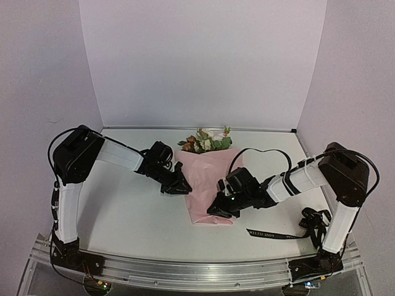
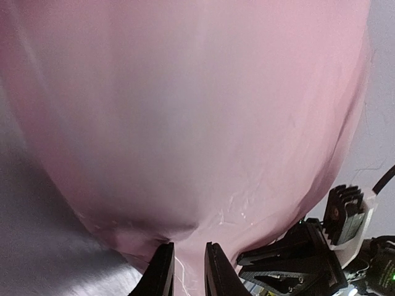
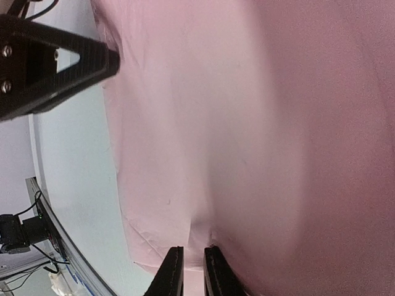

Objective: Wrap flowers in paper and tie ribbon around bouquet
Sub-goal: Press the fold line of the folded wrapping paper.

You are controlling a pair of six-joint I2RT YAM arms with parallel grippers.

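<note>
Left hand (image 2: 187,271) pinching paper (image 1: 203,176) at 9 o'clock edge; right hand (image 3: 191,271) clamping same sheet at 5 o'clock. Needing gentle, even pull: thin, smooth pink sheet looking tear-prone. Flowers (image 1: 207,141) poking out at 12 o'clock, cone-shaped wrap lying on counter (image 1: 123,209). Ribbon (image 1: 278,234) trailing flat at 4 o'clock, not yet tied.
</note>
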